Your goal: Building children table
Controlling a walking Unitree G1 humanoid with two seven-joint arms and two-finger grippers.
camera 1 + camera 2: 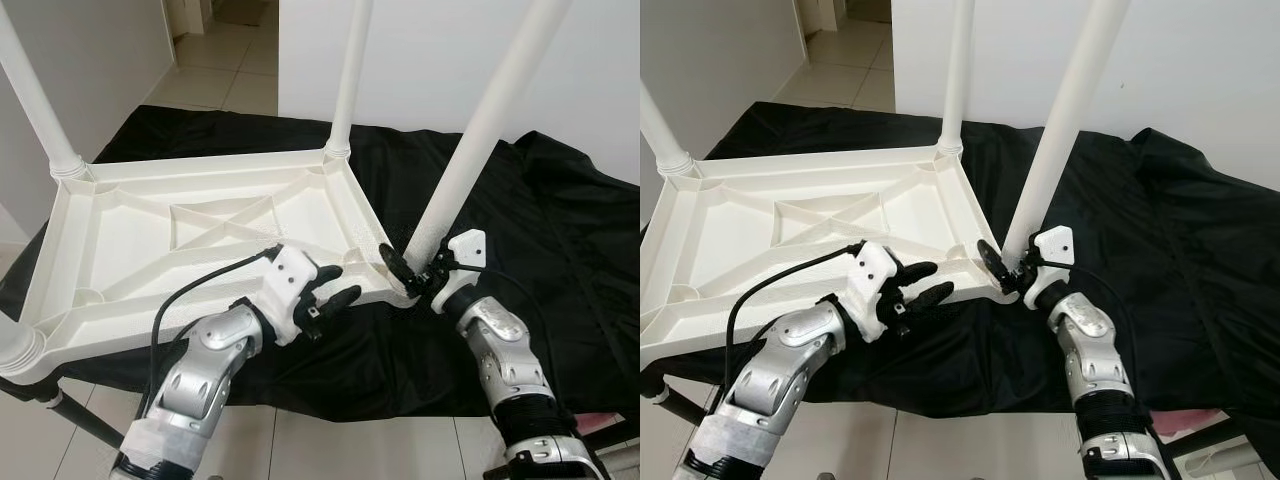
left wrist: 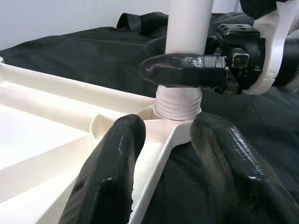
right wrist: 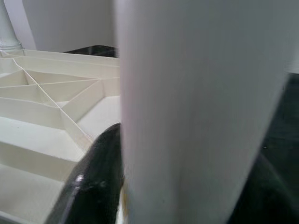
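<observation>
We were seating a leg: the upturned white table top (image 1: 200, 235) lay ribs-up on the black cloth (image 1: 560, 250), with three legs standing in their corner sockets, and we judged the fourth leg (image 1: 470, 150) was being screwed into the socket (image 2: 161, 119) at the near right corner, at about four o'clock on the top.

Our right gripper (image 1: 412, 270) was clamped on that leg just above its threaded collar, one black finger (image 2: 184, 70) wrapped across the front of the shaft. The leg stood about plumb like the others.

Our left gripper (image 1: 335, 288) had its jaws apart, straddling the top's near rim right beside the socket, one finger inside the rim, one outside against the cloth.

Next, we reckoned, the leg needed turning home while the left steadied the top, lest the threads cross.
</observation>
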